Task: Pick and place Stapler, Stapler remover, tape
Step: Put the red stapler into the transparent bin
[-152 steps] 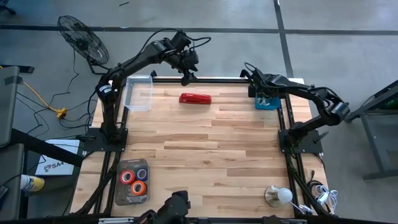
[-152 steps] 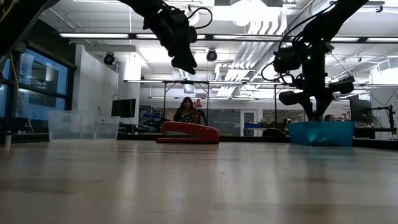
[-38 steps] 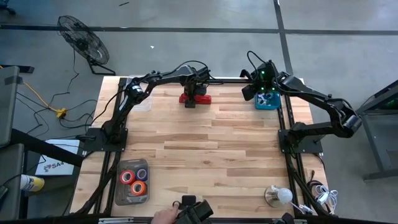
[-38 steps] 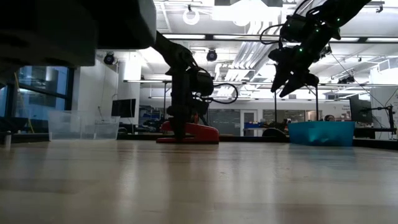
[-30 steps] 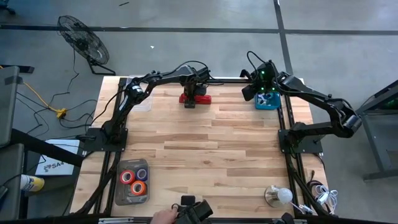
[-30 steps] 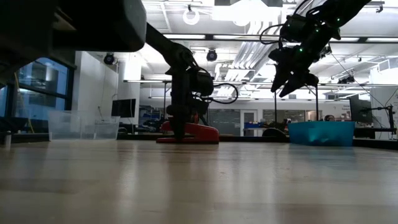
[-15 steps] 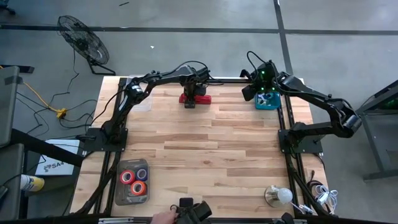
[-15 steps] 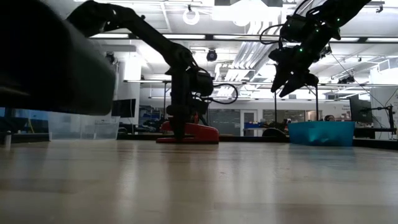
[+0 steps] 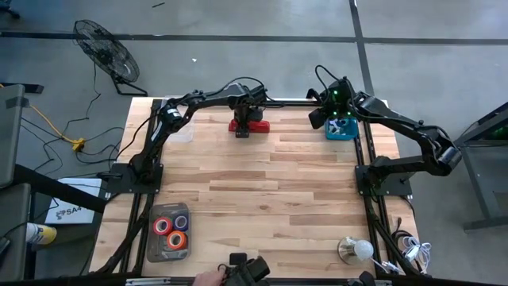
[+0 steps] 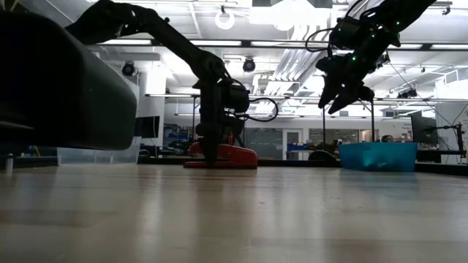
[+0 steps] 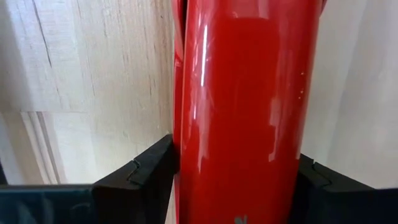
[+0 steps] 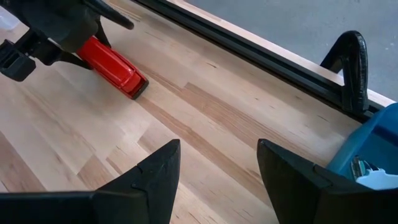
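Note:
The long red stapler (image 9: 255, 125) lies flat on the wooden table near its far edge. My left gripper (image 9: 242, 129) points straight down over it and is shut on it, toward its left end. My right gripper (image 9: 321, 119) hangs open in the air beside the blue bin (image 9: 343, 129) at the far right, with nothing between its fingers (image 12: 155, 171). Several tape rolls (image 9: 171, 230) lie in a dark tray at the near left. The stapler remover is out of view. My left gripper pinches the stapler's two long sides (image 11: 180, 149) between its two fingers (image 11: 152, 168), toward the stapler's left end. The fingers come from above, pointing down, and lie across the stapler. The stapler lies level with its base on the table (image 10: 219, 164).
A clear container (image 9: 184, 133) stands at the far left, partly under my left arm. A lamp (image 9: 355, 250) sits at the near right corner. A person's hand (image 9: 208, 276) with a dark object shows at the near edge; a big dark shape (image 10: 58, 80) blocks the low view's left.
Both arms have moved, and the stapler has stayed on the table. The dark shape close to the low camera has shifted and now covers more of that view's left side.

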You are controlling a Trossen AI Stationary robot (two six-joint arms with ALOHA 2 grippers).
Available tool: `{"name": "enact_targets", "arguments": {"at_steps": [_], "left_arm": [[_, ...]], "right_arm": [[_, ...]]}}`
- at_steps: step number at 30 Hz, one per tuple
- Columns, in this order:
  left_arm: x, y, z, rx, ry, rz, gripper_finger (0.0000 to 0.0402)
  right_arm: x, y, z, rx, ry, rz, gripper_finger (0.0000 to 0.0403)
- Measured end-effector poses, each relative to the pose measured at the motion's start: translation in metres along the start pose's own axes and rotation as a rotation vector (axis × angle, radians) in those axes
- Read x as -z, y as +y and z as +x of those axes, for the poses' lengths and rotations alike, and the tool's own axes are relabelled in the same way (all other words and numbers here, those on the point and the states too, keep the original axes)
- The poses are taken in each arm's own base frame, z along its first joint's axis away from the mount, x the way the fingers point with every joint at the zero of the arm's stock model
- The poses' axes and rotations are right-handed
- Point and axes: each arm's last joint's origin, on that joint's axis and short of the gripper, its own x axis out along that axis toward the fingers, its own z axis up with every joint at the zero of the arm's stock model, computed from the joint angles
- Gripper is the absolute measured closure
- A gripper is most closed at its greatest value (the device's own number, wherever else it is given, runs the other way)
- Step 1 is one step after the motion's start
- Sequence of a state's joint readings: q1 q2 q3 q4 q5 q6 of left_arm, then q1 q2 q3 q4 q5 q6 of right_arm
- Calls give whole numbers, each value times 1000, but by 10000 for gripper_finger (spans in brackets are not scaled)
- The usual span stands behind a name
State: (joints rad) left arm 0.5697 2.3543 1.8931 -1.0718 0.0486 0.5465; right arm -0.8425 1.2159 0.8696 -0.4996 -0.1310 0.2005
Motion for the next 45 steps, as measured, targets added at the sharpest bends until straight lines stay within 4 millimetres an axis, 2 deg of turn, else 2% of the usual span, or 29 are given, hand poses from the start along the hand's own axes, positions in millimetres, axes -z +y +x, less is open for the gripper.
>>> {"name": "enact_targets", "arguments": {"at_steps": [14, 28, 39, 45], "left_arm": [[2, -2, -1, 47, 2, -31, 203], [2, 15, -37, 172, -65, -137, 203], [9, 10, -40, 213, 9, -206, 203], [13, 8, -59, 175, 10, -268, 203]], "right_arm": [[0, 0, 0, -1, -4, -1, 199], [-1, 0, 0, -8, -10, -2, 199], [-4, 1, 0, -19, -40, -6, 199], [-4, 1, 0, -19, -40, -6, 199]]}}
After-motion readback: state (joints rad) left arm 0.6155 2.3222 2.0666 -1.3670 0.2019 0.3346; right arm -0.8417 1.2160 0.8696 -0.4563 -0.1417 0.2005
